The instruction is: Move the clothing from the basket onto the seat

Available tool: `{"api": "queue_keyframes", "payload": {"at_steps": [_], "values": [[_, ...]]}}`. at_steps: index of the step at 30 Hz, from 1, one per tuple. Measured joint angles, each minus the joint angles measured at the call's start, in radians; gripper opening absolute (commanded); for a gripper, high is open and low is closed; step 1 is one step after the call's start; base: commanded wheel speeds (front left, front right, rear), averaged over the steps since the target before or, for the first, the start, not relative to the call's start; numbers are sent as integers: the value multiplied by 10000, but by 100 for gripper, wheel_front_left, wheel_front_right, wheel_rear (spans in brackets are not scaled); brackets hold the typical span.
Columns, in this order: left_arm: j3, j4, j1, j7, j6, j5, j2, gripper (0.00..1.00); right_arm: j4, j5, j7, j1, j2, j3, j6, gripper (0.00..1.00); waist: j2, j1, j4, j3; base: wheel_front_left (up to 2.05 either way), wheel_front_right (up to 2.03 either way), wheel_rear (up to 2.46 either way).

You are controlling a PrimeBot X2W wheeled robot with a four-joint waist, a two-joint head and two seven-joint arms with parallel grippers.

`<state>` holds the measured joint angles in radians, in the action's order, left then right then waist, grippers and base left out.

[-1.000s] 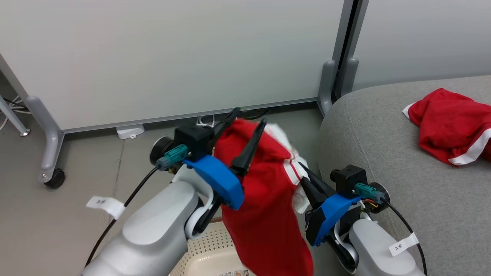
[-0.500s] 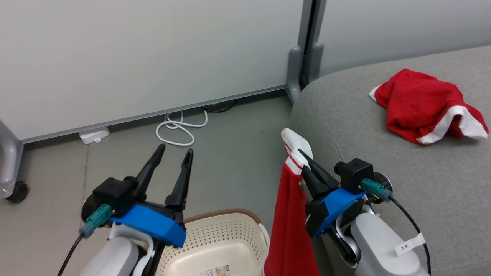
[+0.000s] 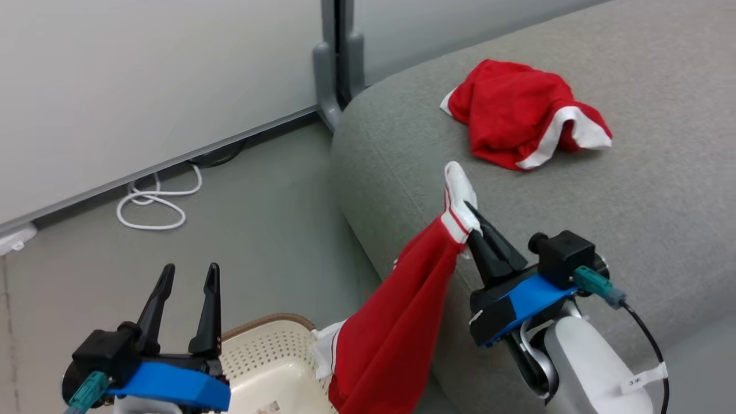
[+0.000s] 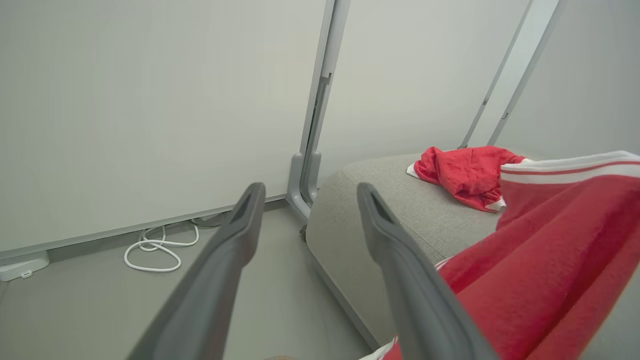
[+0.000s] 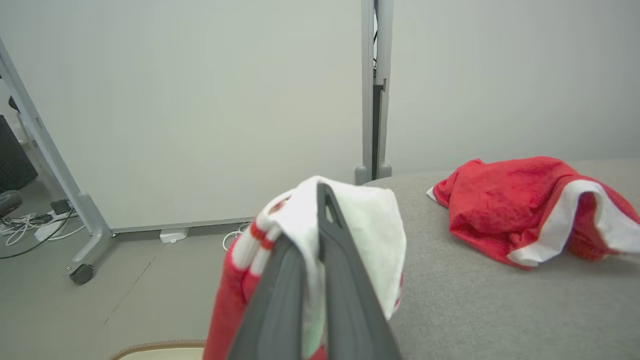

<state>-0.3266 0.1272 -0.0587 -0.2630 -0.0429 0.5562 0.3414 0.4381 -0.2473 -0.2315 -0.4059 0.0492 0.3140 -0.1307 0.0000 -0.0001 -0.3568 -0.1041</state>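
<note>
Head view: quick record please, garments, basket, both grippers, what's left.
right gripper: shut on held garment, at its white band
left gripper: open, empty, beside basket
held garment: red, hangs over sofa edge, lower end near basket rim
second garment: crumpled on sofa
basket: beside sofa, cut off by frame's bottom edge
remaining: lay held garment on sofa

A white cable [image 3: 154,198] lies coiled on the grey floor [image 3: 259,230] at its far edge, just below the pale panels [image 3: 144,75], with a small white box [image 5: 174,234] to its left. A grey post [image 3: 336,57] joins two panels. A wheeled foot [image 5: 82,274] stands near loose cords [image 5: 30,222].
</note>
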Motion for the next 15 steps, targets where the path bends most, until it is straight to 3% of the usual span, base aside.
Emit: {"api": "queue_keyframes", "payload": {"at_steps": [10, 15], "values": [[669, -132, 185, 0, 263, -575, -217, 100, -1847, 132, 552, 988, 8, -1011, 2, 0, 0, 1, -1478, -310, 0, 0, 0], [773, -63, 157, 0, 418, -752, -257, 100, -2362, 163, 732, 1323, 13, -1306, 2, 0, 0, 0, -1819, -341, 0, 0, 0]]}}
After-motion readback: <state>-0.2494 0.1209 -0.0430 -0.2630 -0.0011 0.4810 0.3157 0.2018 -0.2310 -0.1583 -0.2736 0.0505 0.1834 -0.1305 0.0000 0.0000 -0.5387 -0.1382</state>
